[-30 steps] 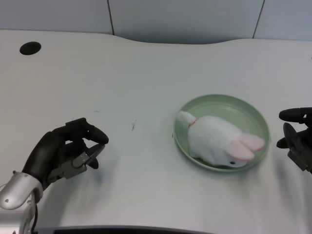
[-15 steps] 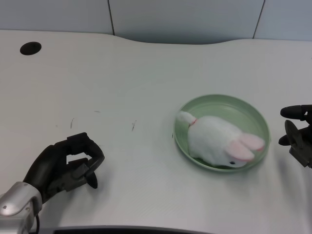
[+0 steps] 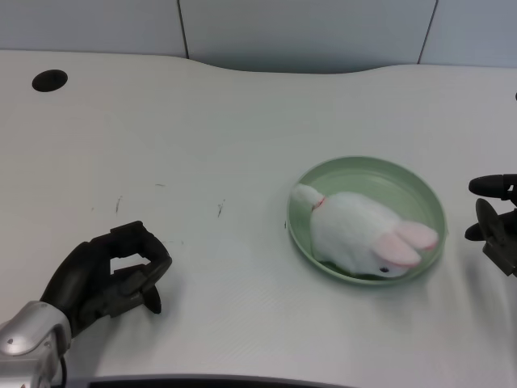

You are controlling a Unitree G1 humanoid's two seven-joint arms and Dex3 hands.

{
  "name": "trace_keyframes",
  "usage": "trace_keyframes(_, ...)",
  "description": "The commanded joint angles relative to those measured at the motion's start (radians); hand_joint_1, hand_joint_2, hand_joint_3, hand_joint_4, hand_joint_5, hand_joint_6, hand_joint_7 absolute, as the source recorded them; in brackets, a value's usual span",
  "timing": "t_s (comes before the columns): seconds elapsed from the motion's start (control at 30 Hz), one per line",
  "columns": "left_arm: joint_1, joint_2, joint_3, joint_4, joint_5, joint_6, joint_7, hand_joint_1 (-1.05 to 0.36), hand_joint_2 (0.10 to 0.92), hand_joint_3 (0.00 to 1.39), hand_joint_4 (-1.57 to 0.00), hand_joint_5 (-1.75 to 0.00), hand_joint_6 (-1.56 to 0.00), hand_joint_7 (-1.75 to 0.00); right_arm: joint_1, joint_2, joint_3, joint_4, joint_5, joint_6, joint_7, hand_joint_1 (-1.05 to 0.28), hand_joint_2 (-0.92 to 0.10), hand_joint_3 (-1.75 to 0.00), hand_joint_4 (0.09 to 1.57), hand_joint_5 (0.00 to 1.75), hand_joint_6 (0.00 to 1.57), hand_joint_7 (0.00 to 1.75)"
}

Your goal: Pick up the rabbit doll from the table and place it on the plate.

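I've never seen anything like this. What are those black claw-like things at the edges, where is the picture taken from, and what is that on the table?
You are looking down from a camera on a humanoid robot's head or chest, so you see the table as the robot does. The black things are its two hands, on silver forearms. Its left hand shows at the lower left, fingers curled in, holding nothing. Its right hand peeks in at the right edge and is also empty.

On the white table sits a pale green plate. A white rabbit doll with pink ears lies in it, head toward the camera. So the job of putting the doll on the plate looks done. The dark round spot at the far left is a hole in the tabletop.
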Motion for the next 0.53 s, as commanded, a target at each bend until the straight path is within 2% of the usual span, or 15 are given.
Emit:
trace_keyframes(0.03, -0.009, 0.007, 0.005, 0.027, 0.004, -0.025, 0.009, -0.44, 0.921, 0.42, -0.69, -1.75, -0.5, -1.65, -0.012, -0.017, -0.002, 0.022, -0.014, -0.033, -0.01, -0.23, -0.92, -0.49, 0.32, 1.56, 0.35, 1.16)
trace_keyframes(0.13, -0.016, 0.008, 0.005, 0.036, 0.003, -0.017, 0.008, -0.45, 0.921, 0.41, -0.69, -1.75, -0.51, -1.63, -0.02, -0.022, -0.002, 0.054, -0.023, -0.068, -0.005, -0.23, -0.92, -0.49, 0.33, 1.55, 0.35, 1.15)
trace_keyframes(0.17, -0.018, 0.007, 0.007, 0.039, 0.0, -0.017, 0.005, -0.45, 0.921, 0.41, -0.68, -1.75, -0.51, -1.63, -0.024, -0.021, -0.005, 0.062, -0.018, -0.072, -0.002, -0.23, -0.92, -0.49, 0.34, 1.55, 0.35, 1.15)
trace_keyframes(0.23, -0.024, 0.006, 0.009, 0.044, -0.004, -0.008, 0.004, -0.45, 0.921, 0.4, -0.68, -1.75, -0.51, -1.63, -0.032, -0.019, -0.011, 0.068, -0.006, -0.065, 0.004, -0.23, -0.92, -0.49, 0.34, 1.55, 0.35, 1.15)
trace_keyframes(0.3, -0.028, 0.005, 0.01, 0.047, -0.009, -0.002, 0.0, -0.45, 0.921, 0.4, -0.67, -1.75, -0.5, -1.63, -0.036, -0.018, -0.013, 0.07, -0.007, -0.063, 0.001, -0.23, -0.92, -0.49, 0.34, 1.55, 0.35, 1.15)
trace_keyframes(0.37, -0.031, 0.004, 0.013, 0.048, -0.015, 0.003, -0.003, -0.44, 0.921, 0.4, -0.67, -1.75, -0.5, -1.64, -0.041, -0.017, -0.016, 0.073, -0.003, -0.059, 0.003, -0.23, -0.92, -0.48, 0.33, 1.55, 0.35, 1.14)
trace_keyframes(0.47, -0.035, 0.004, 0.013, 0.051, -0.012, 0.005, 0.002, -0.44, 0.921, 0.4, -0.66, -1.75, -0.48, -1.64, -0.048, -0.024, -0.014, 0.08, -0.009, -0.055, 0.004, -0.23, -0.92, -0.48, 0.32, 1.56, 0.34, 1.14)
trace_keyframes(0.53, -0.042, 0.007, 0.01, 0.059, -0.008, -0.003, -0.002, -0.45, 0.921, 0.41, -0.66, -1.75, -0.48, -1.64, -0.055, -0.026, -0.017, 0.092, 0.001, -0.057, 0.016, -0.23, -0.92, -0.48, 0.32, 1.56, 0.34, 1.14)
